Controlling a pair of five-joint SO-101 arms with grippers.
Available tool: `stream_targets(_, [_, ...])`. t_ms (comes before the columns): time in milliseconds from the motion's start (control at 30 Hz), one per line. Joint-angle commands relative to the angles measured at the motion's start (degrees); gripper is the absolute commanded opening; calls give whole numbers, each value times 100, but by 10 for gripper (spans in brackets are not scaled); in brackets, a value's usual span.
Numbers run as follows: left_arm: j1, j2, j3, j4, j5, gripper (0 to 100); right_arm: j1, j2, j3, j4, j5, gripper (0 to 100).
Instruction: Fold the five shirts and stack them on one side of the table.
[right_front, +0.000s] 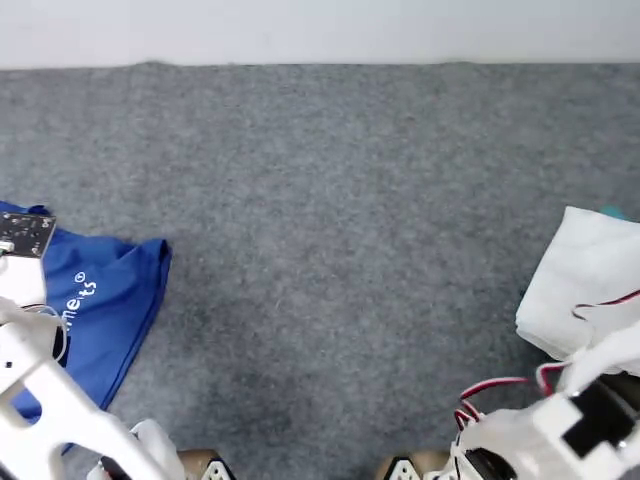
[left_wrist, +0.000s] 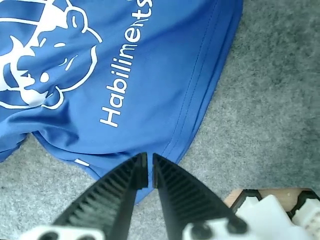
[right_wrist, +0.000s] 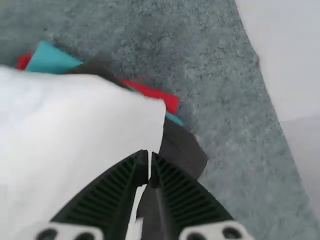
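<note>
Blue shirt (left_wrist: 150, 75) lies just beyond left hand (left_wrist: 150, 165), pinched together; right hand (right_wrist: 149, 162), closed, over folded white shirt (right_wrist: 75, 140) | next: open; grip hem (left_wrist: 192, 110) squarely

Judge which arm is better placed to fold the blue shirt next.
Left. The left gripper hangs, shut, right at the hem of the blue shirt, while the right gripper sits over the folded white shirt on the opposite side.
</note>
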Motion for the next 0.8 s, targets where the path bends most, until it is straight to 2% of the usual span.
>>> stream_targets(0, [18,-105,-13,-18,-26,37,-48,338,-114,-673,26,10])
stream_targets(133, [18,-105,-22,-18,-26,37,31,857,-114,-1024,44,10])
stream_targets(267, [18,-114,-22,-18,-26,37,171,1200,-114,-954,44,10])
stream_targets(567, [18,-141,-22,18,-26,37,127,-127,-114,479,-18,10])
stream_targets(767, [-18,-141,-31,18,9,37,-48,-971,-114,1648,-554,10])
